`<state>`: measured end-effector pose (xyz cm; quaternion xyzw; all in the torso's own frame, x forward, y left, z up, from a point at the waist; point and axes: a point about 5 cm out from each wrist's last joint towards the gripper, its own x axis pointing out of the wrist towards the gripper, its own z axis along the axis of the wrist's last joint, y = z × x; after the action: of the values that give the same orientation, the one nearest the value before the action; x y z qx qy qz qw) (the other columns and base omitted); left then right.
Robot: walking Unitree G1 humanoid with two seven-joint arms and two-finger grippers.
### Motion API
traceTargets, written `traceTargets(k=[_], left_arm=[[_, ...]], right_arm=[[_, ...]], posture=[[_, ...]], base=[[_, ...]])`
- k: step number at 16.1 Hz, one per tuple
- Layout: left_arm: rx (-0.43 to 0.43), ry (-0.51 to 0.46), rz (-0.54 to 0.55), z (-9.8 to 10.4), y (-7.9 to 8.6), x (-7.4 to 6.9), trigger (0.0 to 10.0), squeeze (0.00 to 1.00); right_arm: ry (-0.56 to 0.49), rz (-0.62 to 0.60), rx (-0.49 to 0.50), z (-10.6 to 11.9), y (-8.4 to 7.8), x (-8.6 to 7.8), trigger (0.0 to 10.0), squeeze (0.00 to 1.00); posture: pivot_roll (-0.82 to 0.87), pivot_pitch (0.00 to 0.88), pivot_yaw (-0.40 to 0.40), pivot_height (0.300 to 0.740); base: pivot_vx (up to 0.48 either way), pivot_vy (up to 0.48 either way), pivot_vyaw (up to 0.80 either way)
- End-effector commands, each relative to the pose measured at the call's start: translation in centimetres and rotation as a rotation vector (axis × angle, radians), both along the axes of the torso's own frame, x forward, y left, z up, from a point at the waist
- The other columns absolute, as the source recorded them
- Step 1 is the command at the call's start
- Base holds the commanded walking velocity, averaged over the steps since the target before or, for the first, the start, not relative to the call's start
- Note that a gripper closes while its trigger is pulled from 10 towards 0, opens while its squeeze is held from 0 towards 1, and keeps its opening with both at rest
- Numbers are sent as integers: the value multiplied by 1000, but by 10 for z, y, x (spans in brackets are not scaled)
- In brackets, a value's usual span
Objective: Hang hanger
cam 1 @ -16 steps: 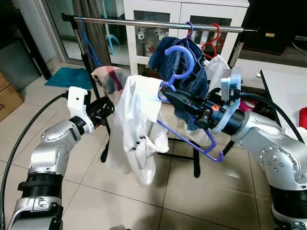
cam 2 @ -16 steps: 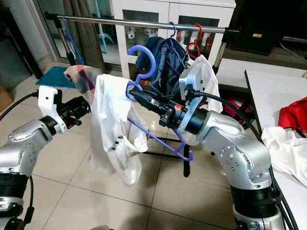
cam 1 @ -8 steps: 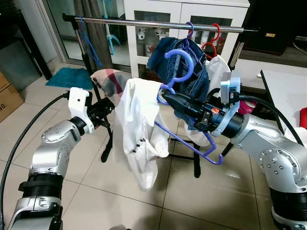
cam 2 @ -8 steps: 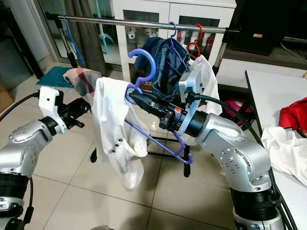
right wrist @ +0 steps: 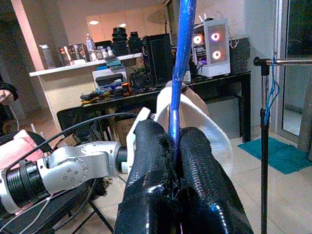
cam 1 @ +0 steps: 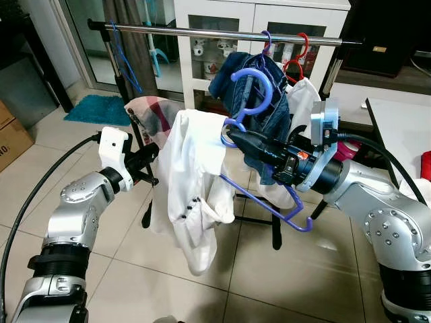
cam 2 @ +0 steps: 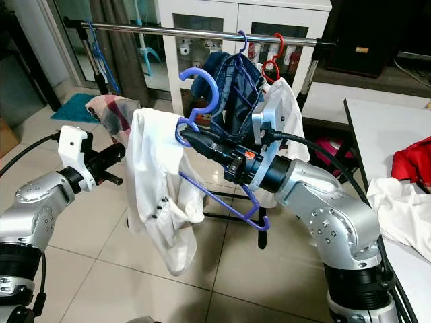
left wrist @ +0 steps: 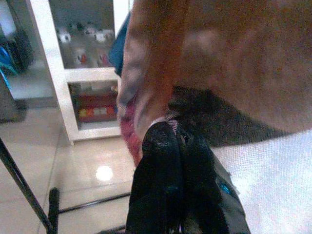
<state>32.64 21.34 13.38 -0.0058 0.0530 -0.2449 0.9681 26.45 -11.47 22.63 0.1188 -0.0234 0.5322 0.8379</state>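
Metal clothes rail [cam 1: 222, 33] on black stand, above tiled floor [cam 1: 202, 282]. Hanging on rail: blue hanger [cam 1: 124, 57], jeans [cam 1: 259, 101], red hanger [cam 1: 298, 57]. Teal mat [cam 1: 94, 109] on floor.

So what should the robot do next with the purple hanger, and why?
Probably lift it a little. The right gripper pinches the purple hanger with the white shirt on it, but its hook is below the rail. The left gripper holds the shirt's side.

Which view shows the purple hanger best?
The left eye view: much of the purple hanger shows, hook to lower bar, held by the right hand. The right eye view shows the same. The right wrist view gives just its clamped neck.
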Motion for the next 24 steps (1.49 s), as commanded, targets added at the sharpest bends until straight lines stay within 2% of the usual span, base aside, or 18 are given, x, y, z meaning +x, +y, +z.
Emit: traceTargets(k=[1,3,5,6,9,10,11,12,13,14,15,17,22,24], left_arm=[[-14,-85,13,11,5,-5,0,0],[-12,-135,8,17,6,-13,0,0],[72,-182,-16,21,9,-28,0,0],[119,-202,15,22,14,-31,0,0],[160,-225,114,26,26,-30,0,0],[188,-222,108,25,25,-28,5216,0],[196,-222,75,25,21,-27,10000,0],[169,-234,48,28,15,-25,10000,0],[156,-246,36,29,11,-22,10000,1000],[151,-249,29,30,10,-20,10000,1000],[130,-249,-27,30,2,-15,10000,1000],[130,-240,-42,29,0,-12,10000,1000],[124,-215,9,27,0,-3,10000,1000],[77,-201,-14,25,-4,-3,10000,1000]], right_arm=[[-42,26,8,9,0,-6,10000,0],[-36,16,9,8,-2,-6,10000,0],[-27,5,14,6,-3,-5,10000,0],[-23,5,14,5,-4,-5,10000,0],[-18,7,16,5,-3,-5,10000,0],[-16,8,15,4,-3,-4,10000,0],[-16,7,16,4,-3,-4,10000,0],[-17,5,16,4,-3,-4,10000,0],[-17,4,16,4,-3,-4,10000,0],[-17,3,16,4,-3,-4,10000,0],[-18,2,15,5,-4,-4,10000,0],[-19,0,15,5,-4,-4,10000,0],[-21,0,13,5,-4,-6,10000,0],[-22,4,12,5,-3,-7,10000,0]], posture=[[-139,0,70,740],[-141,0,77,740],[-132,0,74,740],[-132,0,74,740],[-122,0,66,740],[-122,0,65,740],[-125,0,67,740],[-125,0,67,740],[-129,0,68,740],[-129,0,68,740],[-129,0,68,740],[-138,0,77,740],[-141,0,83,740],[-141,0,83,740]], base=[[0,0,0],[0,0,0],[0,0,0],[0,0,0],[0,0,0],[0,0,0],[0,0,0],[0,0,0],[0,0,0],[0,0,0],[0,0,0],[0,0,0],[0,0,0],[0,0,0]])
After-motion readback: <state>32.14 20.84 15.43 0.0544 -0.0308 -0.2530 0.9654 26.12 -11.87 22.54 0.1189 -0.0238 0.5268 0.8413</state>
